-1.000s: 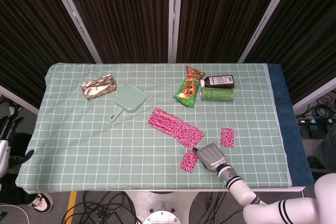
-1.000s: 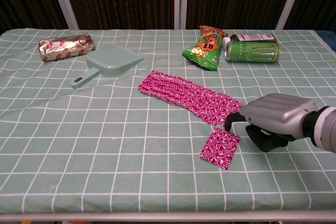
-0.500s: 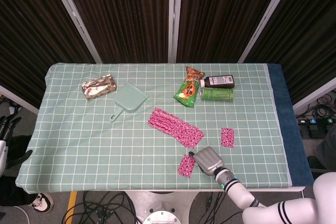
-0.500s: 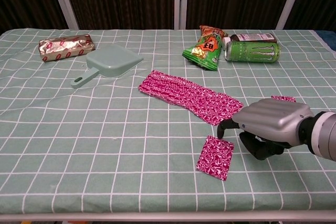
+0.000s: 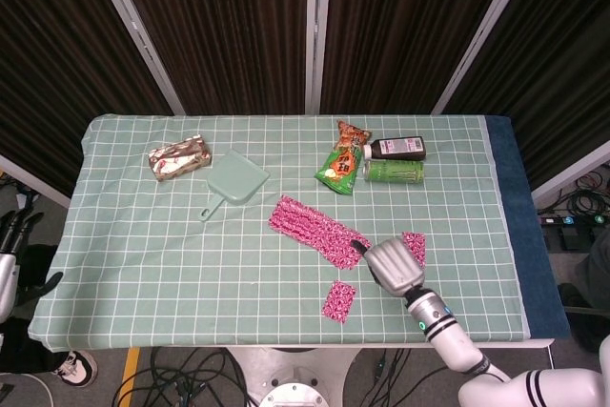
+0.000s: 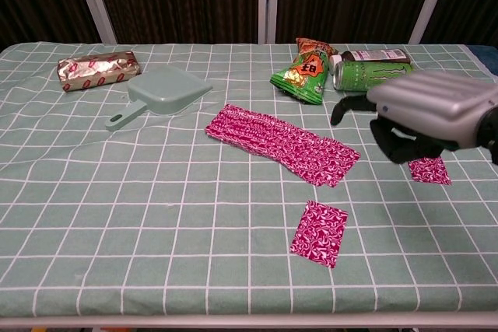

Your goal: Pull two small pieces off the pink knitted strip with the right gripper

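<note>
The pink knitted strip lies diagonally in the middle of the green checked table. One small pink piece lies flat near the front edge, free of any hand. A second small piece lies to the right of the strip, partly hidden by my right hand. That hand hovers above the table between the strip's right end and the second piece, thumb out to the left, holding nothing. My left hand hangs off the table's left edge, fingers apart.
A mint dustpan and a foil snack pack lie at the back left. A green chip bag, a green can and a dark bottle lie at the back right.
My right hand dragged the front piece toward the table's near edge, let it go, then rose and moved back and right over the second piece. The left hand stayed put.
</note>
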Available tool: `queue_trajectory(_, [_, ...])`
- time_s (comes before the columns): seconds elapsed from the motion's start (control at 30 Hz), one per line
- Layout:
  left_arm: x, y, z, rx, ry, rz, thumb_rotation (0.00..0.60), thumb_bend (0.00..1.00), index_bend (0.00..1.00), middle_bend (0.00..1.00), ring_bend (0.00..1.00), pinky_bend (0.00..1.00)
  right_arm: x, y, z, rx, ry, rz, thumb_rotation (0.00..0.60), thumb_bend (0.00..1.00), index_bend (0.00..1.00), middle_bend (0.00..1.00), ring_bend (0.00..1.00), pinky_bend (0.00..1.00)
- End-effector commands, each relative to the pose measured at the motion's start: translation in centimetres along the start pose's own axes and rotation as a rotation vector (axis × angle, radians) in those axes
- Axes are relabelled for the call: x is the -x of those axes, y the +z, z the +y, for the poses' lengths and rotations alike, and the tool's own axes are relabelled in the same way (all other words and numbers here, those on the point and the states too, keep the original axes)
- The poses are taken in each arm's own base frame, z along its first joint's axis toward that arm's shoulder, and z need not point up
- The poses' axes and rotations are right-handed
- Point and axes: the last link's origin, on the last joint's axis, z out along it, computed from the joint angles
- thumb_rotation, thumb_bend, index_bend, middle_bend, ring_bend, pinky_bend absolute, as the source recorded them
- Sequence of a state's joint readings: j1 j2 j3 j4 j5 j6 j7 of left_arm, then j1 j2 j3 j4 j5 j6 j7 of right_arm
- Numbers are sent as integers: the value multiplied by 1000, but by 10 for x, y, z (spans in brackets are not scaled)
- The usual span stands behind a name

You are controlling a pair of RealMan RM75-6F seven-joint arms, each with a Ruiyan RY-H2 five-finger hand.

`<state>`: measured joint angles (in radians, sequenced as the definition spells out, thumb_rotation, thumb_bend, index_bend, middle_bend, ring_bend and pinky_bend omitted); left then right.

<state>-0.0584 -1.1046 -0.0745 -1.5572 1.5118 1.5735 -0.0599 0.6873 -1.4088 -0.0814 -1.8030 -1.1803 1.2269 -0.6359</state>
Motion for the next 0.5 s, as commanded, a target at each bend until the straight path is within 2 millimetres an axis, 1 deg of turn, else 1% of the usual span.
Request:
queue_trajectory(0.03, [1, 0, 1, 2, 0, -4, 600, 144, 114, 68, 43, 233, -15, -42, 59, 117, -110, 182, 600, 520, 233, 645, 594, 648])
queue_trajectory(0.07, [2, 0, 2, 3, -1, -5, 600, 144, 114, 68, 43, 233, -15, -51, 69, 151, -131, 159, 600, 344, 195, 488, 413, 507])
queue_trajectory(0.1, [2, 0, 3, 6, -1, -6, 600, 144, 114, 67, 43, 233, -15, -63, 79, 194, -146, 129, 600, 237, 140, 342, 253, 363])
queue_trajectory(0.13, [3, 0, 4, 8, -1, -7, 600, 145, 114, 67, 43, 233, -16, -71, 86, 224, -147, 113, 600, 183, 98, 254, 159, 271])
queue_trajectory(0.17, [3, 0, 5, 10, -1, -10, 600, 144, 114, 67, 43, 233, -17, -79, 91, 249, -143, 101, 600, 124, 49, 142, 61, 159])
queue_trajectory(0.2, [4, 0, 6, 13, 0, -14, 600, 145, 114, 68, 43, 233, -17, -90, 98, 277, -137, 94, 600, 92, 18, 61, 9, 72])
queue_trajectory(0.23, [5, 0, 7, 15, 1, -17, 600, 144, 114, 68, 43, 233, -17, -98, 103, 293, -135, 94, 600, 82, 7, 25, 0, 30])
queue_trajectory(0.3, [7, 1, 8, 21, 4, -27, 600, 144, 114, 68, 43, 233, -16, -118, 113, 327, -134, 92, 600, 72, 0, 2, 0, 1])
queue_trajectory(0.5, [10, 1, 12, 34, 8, -44, 600, 145, 114, 67, 43, 233, -7, -162, 134, 433, -148, 72, 600, 71, 0, 0, 0, 0])
